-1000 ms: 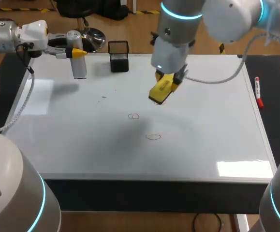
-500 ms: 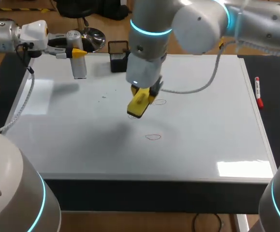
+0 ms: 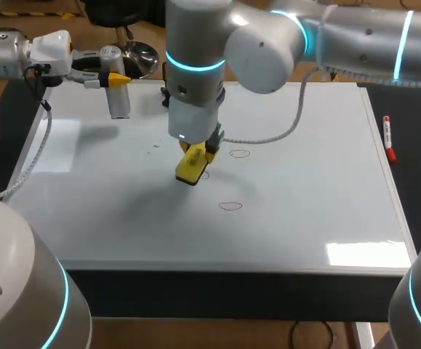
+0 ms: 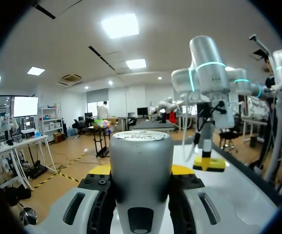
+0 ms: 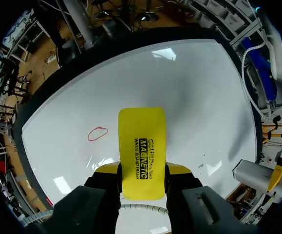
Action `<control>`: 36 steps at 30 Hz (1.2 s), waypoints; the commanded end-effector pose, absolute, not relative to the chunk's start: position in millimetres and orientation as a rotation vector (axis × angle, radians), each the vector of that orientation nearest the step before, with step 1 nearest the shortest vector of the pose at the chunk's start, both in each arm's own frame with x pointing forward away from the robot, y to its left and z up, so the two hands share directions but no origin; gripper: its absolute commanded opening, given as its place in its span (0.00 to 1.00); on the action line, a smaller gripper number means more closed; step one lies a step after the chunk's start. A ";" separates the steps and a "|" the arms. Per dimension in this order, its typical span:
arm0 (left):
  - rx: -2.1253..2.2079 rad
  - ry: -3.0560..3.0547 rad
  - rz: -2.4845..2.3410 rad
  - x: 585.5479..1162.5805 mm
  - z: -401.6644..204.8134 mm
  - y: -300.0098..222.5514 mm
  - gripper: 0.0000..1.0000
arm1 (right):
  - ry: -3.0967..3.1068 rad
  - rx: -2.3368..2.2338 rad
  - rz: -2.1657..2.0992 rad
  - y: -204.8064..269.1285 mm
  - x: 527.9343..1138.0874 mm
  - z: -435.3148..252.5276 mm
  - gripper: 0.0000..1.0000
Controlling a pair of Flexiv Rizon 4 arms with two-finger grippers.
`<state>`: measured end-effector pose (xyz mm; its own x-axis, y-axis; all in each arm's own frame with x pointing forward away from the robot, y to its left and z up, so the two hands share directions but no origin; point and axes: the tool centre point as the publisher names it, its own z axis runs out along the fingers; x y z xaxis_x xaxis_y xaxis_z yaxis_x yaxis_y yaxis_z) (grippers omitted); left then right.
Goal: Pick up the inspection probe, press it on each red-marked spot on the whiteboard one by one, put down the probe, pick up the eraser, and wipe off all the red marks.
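Whiteboard [image 3: 319, 218]: fills mid frame.
R arm [image 3: 225, 43]: has shifted left since 1 s ago, from upper-centre mark to centre-left.
R tool [image 3: 199, 151]: clamped on yellow eraser [image 3: 190, 169], which is held above the board at centre.
L tool [image 3: 112, 76]: unmoved at upper left, gripping upright probe [image 3: 119, 102].
3 red marks [image 3: 230, 206] visible, right of eraser.

The left arm [image 3: 6, 58] and right arm [image 3: 268, 43] are thick rounded tubes in pale grey-white, a glowing cyan band [image 3: 192, 64] at each joint. A thin grey cable [image 3: 291, 125] trails from each wrist. Black jaws carry bright yellow fingertips [image 5: 106, 168].
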<state>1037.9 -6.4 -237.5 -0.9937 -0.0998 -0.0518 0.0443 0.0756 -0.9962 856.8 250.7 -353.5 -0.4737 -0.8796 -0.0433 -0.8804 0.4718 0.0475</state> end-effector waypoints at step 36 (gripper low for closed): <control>-0.060 2.221 -2.061 1036.4 -236.1 -6.9 0.00 | 2.636 -1.668 0.052 267.3 865.5 -426.9 0.00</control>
<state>1038.0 -6.4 -237.5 -0.9937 -0.0998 -0.0518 0.0444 0.0756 -0.9961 863.1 267.4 -422.7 -0.4303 -0.9019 -0.0370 -0.9027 0.4302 0.0120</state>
